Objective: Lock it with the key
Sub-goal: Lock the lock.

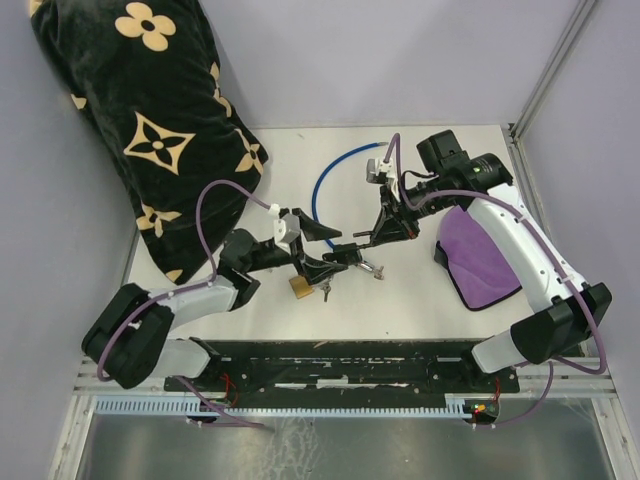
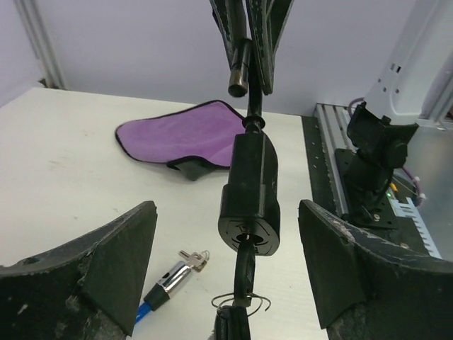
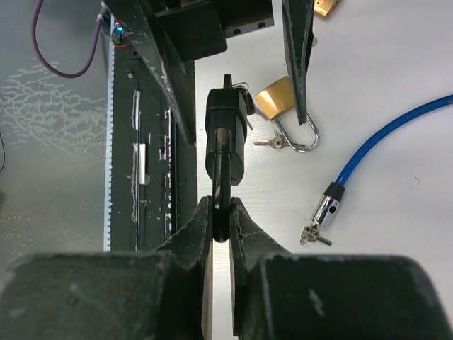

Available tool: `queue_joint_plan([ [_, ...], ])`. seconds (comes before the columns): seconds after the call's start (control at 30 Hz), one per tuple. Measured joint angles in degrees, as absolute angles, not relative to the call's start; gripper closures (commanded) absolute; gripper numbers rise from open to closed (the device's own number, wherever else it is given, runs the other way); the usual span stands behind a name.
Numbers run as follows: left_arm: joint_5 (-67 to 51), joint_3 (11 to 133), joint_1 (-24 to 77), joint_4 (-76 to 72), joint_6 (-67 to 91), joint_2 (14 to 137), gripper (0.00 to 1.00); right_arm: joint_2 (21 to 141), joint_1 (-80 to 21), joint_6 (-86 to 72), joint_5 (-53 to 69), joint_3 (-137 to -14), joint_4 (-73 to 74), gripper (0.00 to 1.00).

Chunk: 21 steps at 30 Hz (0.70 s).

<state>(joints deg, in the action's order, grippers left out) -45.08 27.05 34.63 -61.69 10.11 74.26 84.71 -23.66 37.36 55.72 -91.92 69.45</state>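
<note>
Across the whole floor of the cell, table [image 1: 300,150]: white, with both arms reaching in over its middle.
Cushion [image 1: 150,110]: black with tan flower shapes, slumped over the far-left corner.
Purple cloth [image 1: 478,255]: lying flat at the right, beside the right arm.
Blue cable [image 1: 322,178]: curved on the tabletop behind the grippers; it has a silver end piece with small keys [image 3: 311,234] lying by it.
Left gripper [image 1: 343,252]: fingers spread wide, one on each side of the lock, with clear gaps between them and it.
Right gripper [image 3: 221,227]: pressed together on the thin bar at the lock's top end, holding it off the table.
Black lock [image 2: 249,188]: hanging between the two grippers, above the table's middle.
Brass padlock [image 3: 279,103]: on the table under the grippers, shackle open, a little key beside it.
Key [image 2: 244,273]: sitting in the keyhole of the black lock's end face, with a wire ring at its head.
</note>
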Motion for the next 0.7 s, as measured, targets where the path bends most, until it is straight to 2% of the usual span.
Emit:
queue_joint_plan([
  [0.1, -48.0, 28.0, 34.9, -65.2, 13.6, 78.4, 0.30, 84.7, -23.7, 37.7, 55.7, -91.9, 69.6, 0.98],
  [0.27, -50.5, 30.6, 36.4, -67.9, 18.1, 82.6, 0.36, 84.5, -23.9, 37.8, 55.7, -91.6, 69.4, 0.98],
  [0.53, -51.9, 32.9, 38.2, -69.2, 20.4, 84.0, 0.91, 83.8, -24.3, 37.6, 55.9, -90.5, 69.2, 0.97],
  [0.57, -52.1, 33.1, 38.2, -69.1, 20.4, 84.0, 0.96, 83.7, -24.3, 37.6, 55.9, -90.4, 69.1, 0.95],
  [0.63, -52.2, 33.1, 38.2, -69.0, 20.4, 84.0, 0.97, 83.5, -24.3, 37.3, 55.9, -90.2, 69.0, 0.91],
  [0.7, -52.2, 33.1, 38.2, -68.5, 20.4, 84.0, 0.97, 83.4, -24.3, 36.9, 55.6, -90.1, 68.8, 0.72],
])
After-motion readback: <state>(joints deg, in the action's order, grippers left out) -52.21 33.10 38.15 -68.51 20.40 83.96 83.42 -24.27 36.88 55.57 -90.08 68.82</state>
